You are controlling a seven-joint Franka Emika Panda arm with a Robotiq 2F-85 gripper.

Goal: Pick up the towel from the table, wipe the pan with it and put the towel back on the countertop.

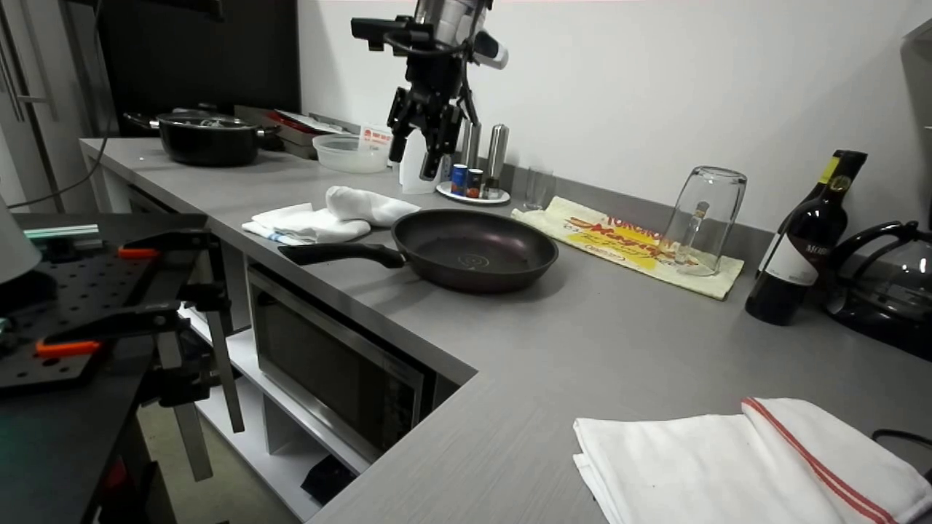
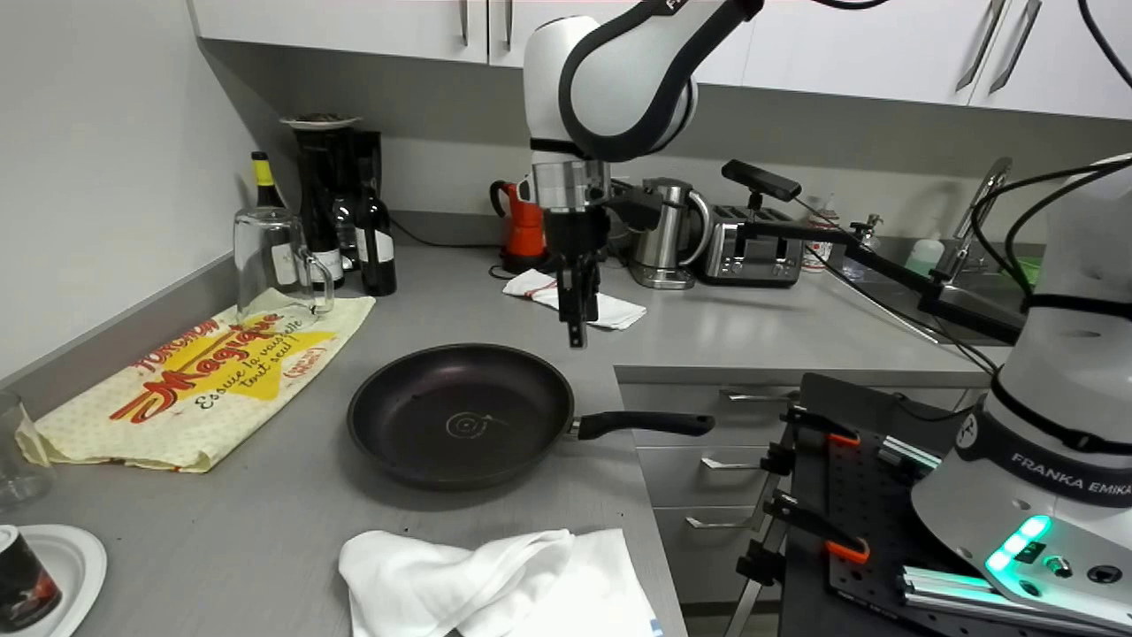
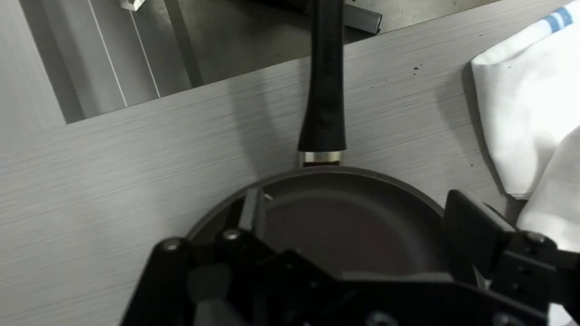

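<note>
A dark frying pan [image 1: 477,255] sits on the grey countertop; it also shows in an exterior view [image 2: 464,425] and the wrist view [image 3: 335,226]. A crumpled white towel with a blue stripe [image 1: 313,222] lies beside the pan, also in an exterior view [image 2: 504,584] and at right in the wrist view [image 3: 530,113]. A folded white towel with red stripes [image 1: 699,466] lies farther along the counter. A yellow printed towel [image 2: 265,372] lies along the wall. My gripper [image 1: 413,156] is open and empty, above the pan; its spread fingers frame the pan in the wrist view [image 3: 358,213].
An upturned glass pitcher [image 1: 703,225] stands on the yellow towel. A wine bottle [image 1: 797,255] and coffee pot [image 1: 888,276] are near it. A white plate with small cans [image 1: 470,196] and a black pot [image 1: 207,142] are farther along. The pan handle [image 2: 646,423] overhangs the counter edge.
</note>
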